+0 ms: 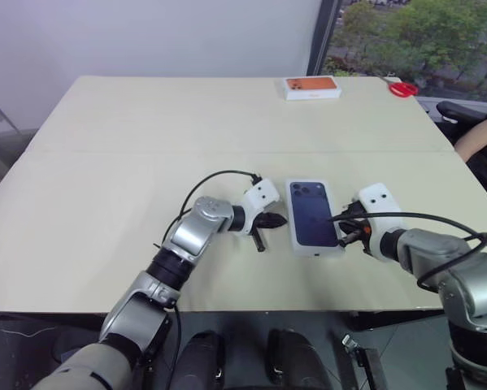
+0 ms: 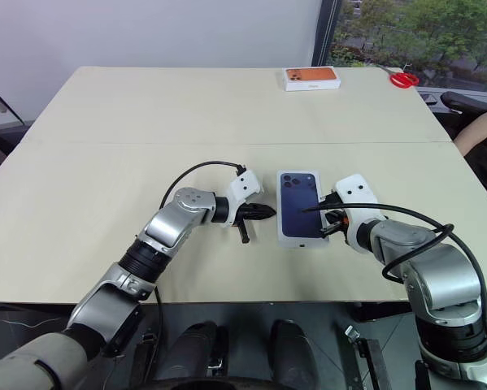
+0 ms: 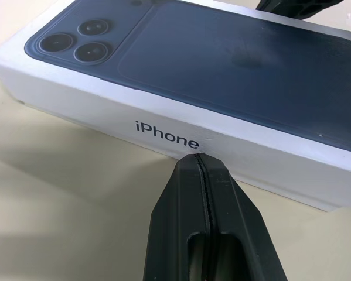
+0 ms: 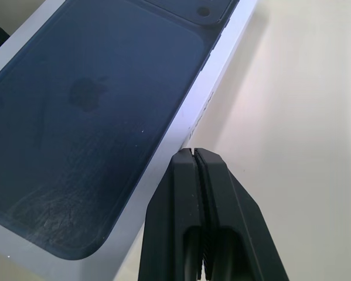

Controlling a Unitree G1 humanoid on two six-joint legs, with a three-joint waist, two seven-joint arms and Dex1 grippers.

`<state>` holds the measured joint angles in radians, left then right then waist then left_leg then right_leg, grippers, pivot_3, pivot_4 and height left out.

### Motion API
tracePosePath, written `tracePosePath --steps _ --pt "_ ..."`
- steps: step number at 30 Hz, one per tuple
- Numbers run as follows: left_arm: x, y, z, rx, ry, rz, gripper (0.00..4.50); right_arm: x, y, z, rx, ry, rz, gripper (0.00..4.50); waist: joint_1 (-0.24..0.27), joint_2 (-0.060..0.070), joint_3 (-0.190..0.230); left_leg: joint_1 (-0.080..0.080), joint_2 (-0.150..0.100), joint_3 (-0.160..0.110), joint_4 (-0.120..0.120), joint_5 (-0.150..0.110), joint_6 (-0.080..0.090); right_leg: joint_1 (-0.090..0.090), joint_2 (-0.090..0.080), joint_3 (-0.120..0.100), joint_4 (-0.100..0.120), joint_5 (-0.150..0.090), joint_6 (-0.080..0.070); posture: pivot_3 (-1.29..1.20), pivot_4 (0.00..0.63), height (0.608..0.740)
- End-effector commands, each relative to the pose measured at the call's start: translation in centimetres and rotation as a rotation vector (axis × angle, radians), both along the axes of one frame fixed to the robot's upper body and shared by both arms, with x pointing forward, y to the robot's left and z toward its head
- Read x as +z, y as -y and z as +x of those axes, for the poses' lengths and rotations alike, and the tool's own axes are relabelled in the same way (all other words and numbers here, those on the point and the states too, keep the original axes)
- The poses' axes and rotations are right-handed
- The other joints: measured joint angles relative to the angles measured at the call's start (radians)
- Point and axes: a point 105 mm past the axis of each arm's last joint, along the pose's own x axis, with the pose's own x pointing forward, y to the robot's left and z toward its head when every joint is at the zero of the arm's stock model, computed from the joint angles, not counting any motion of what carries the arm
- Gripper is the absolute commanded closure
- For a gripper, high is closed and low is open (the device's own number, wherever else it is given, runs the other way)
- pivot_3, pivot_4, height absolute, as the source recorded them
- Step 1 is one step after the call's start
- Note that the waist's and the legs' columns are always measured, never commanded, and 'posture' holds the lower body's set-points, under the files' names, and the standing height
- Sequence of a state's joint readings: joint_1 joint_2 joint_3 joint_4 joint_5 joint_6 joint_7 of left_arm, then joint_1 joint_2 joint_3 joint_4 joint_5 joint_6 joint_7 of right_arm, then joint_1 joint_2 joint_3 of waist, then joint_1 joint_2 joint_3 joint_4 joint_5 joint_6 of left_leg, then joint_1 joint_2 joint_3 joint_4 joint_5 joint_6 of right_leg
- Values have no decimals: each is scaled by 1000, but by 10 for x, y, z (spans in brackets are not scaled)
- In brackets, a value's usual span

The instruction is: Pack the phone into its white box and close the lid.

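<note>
The left gripper has its two black fingers pressed together with nothing between them. It sits low over the worktop and points sideways at the long side of the white box. In the left wrist view its joined tips come right up to the side wall that bears the printed brand name; whether they actually touch the cardboard cannot be told.

The right gripper is likewise pressed together and empty. It stands at the opposite long side of the box, and in the right wrist view its tips lie just beside the white edge.

Between the two grippers lies the white box, flat on the worktop, with the lid seated on it. The lid's top face carries a dark blue phone picture with three camera lenses at the end farther from the grippers. The phone itself is hidden if it is inside.

Well beyond both grippers, near the far edge of the worktop, rests a white box with orange print. To the right of that, at the far right corner, lie red-handled scissors.
</note>
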<state>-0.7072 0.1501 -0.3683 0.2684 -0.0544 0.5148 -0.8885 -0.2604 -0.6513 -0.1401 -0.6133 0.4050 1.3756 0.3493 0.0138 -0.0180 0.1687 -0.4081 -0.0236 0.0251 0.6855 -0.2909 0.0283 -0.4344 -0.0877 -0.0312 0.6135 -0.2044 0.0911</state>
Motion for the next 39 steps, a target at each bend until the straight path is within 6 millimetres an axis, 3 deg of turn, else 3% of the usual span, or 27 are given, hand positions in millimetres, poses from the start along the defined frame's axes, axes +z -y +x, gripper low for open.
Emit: tracePosePath --steps 1,8,11,13,17,22,30,33,36,39 --pt "17 6 -1 -29 48 -53 4500 10 -4 -1 33 42 -4 4426 0 0 0 0 0 0 0 0 0 0 0 0 0 0 0 0 150 740" --pt "51 -10 9 0 54 -176 4500 34 8 -9 51 103 -61 4426 0 1 1 0 0 0 0 0 0 0 0 0 0 0 0 0 150 740" --pt "62 -7 18 28 71 -196 4500 40 2 -15 106 120 -59 4426 1 1 1 0 0 0 0 0 0 0 0 0 0 0 0 0 150 740" --pt "65 0 30 65 91 -177 4500 39 -11 -24 184 114 -28 4426 5 1 1 0 0 0 0 0 0 0 0 0 0 0 0 0 150 740" --pt "55 21 45 109 110 -89 4500 20 -27 -37 251 52 -6 4426 13 1 1 0 -1 0 0 0 0 1 0 0 -1 0 1 0 150 740" --pt "26 39 49 104 108 71 4500 -1 -24 -36 168 -19 17 4426 15 0 1 0 -1 0 0 0 0 1 0 0 0 0 1 0 150 740" --pt "-9 39 38 50 76 201 4500 -24 -21 -40 85 -112 40 4426 24 -1 -1 2 -1 0 0 0 0 3 0 0 -1 0 1 0 150 740" --pt "-12 37 37 52 65 193 4500 -26 -21 -39 73 -114 43 4426 24 -2 -2 4 0 -1 0 -1 1 5 0 0 -1 -1 1 0 150 740" --pt "3 34 44 94 87 98 4500 -16 -20 -32 66 -49 30 4426 24 -2 -3 5 0 -1 0 -1 1 6 0 0 -2 -1 0 0 150 740" --pt "41 17 55 163 149 -111 4500 10 -14 -17 43 119 4 4426 21 -2 -2 4 0 -1 0 -1 1 5 0 0 -2 -1 1 0 150 740"
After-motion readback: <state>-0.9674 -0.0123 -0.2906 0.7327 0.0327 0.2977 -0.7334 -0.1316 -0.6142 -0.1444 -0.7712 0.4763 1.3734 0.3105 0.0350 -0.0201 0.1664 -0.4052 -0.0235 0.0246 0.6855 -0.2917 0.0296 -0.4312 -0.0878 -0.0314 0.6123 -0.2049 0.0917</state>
